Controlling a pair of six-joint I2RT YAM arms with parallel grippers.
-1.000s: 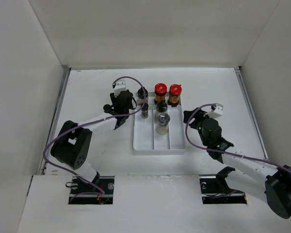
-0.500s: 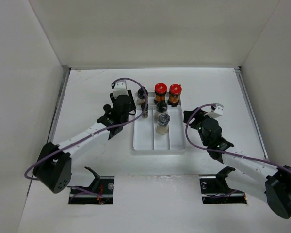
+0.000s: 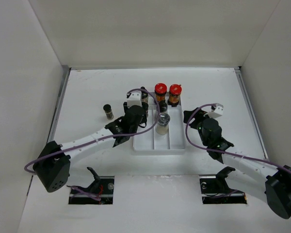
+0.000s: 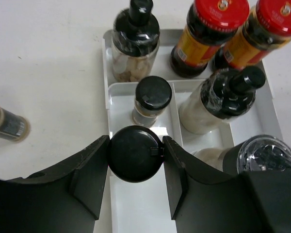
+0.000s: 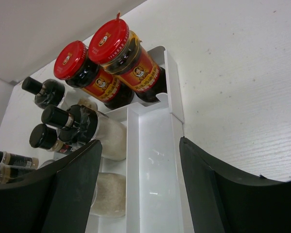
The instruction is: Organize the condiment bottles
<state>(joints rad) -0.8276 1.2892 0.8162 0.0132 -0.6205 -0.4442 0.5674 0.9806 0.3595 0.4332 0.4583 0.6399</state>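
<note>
My left gripper (image 4: 136,154) is shut on the black cap of a slim bottle (image 4: 136,148) and holds it over the left compartment of the white tray (image 4: 136,204). In the top view the gripper (image 3: 137,120) is at the tray's left side. Just beyond it, another black-capped bottle (image 4: 153,97) stands in that compartment. A black-capped jar (image 4: 136,41) stands at the back left. Two red-capped jars (image 3: 160,92) (image 3: 174,93) stand at the back. A black-capped bottle with white contents (image 4: 223,99) and a silver-capped bottle (image 3: 163,123) stand in the middle. My right gripper (image 5: 140,189) is open and empty.
One slim black-capped bottle (image 3: 107,111) stands on the table left of the tray (image 3: 157,145). The tray's right compartment (image 5: 160,165) lies below my right gripper (image 3: 190,117), with the red-capped jars (image 5: 119,46) at its far end. White walls enclose the table.
My left gripper has moved right and toward the near side, from beside the tray to over its left compartment. The bottle on the table is now uncovered. The right arm has not moved.
</note>
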